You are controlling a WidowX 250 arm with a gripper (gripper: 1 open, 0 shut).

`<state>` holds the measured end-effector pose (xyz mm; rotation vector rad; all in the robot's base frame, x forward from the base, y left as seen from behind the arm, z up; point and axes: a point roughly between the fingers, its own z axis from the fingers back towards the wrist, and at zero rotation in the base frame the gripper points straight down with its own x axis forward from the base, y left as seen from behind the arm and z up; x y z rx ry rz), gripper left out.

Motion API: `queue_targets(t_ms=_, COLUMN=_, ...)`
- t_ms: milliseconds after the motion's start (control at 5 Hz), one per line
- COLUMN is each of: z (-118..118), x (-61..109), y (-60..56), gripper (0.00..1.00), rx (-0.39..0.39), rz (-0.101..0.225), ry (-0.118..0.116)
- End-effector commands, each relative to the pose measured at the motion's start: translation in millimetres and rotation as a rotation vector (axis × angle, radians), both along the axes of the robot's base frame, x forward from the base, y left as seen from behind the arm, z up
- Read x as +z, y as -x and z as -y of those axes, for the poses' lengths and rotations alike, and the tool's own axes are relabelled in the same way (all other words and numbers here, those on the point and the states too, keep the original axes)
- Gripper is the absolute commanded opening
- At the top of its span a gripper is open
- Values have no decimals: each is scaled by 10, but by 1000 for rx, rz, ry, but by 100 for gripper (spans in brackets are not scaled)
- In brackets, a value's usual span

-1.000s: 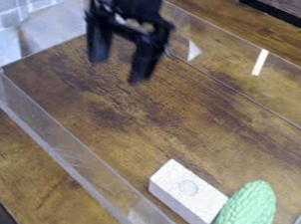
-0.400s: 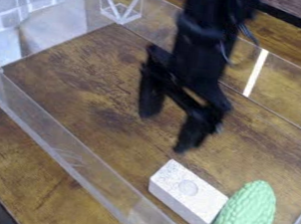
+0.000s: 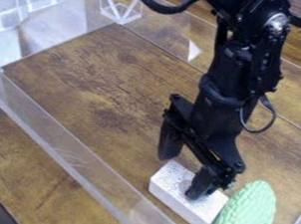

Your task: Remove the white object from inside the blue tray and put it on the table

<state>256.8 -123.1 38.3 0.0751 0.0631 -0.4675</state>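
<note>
White object [image 3: 186, 188] lies on the table [image 3: 88, 98] just beside the green lump [image 3: 246, 218], and I see my black hand [image 3: 196, 174] spread wide right over it, one finger over the block and the other off its back-left end, which I judge doesn't yet suit a grasp.

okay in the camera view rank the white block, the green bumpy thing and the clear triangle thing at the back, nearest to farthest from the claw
1. white block: directly under the claw.
2. green bumpy lump: just beside it, lower right.
3. clear triangle piece: far off, top left.
</note>
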Motion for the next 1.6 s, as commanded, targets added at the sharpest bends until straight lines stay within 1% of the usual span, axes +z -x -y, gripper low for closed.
queue_targets(t_ms=0, z=-4, x=-60, y=-40, gripper=100, rx=-11, rz=12, ry=8)
queue_targets(t_ms=600, z=-56, x=-311, y=-58, gripper=100, rx=-24, rz=-17, ry=10)
queue_targets(t_ms=1000, z=-83, x=-466, y=-80, gripper=100, rx=-17, rz=-32, ry=17)
queue_targets(t_ms=1400, z=-85, x=-573, y=-114, gripper=100, rx=-16, rz=-44, ry=27)
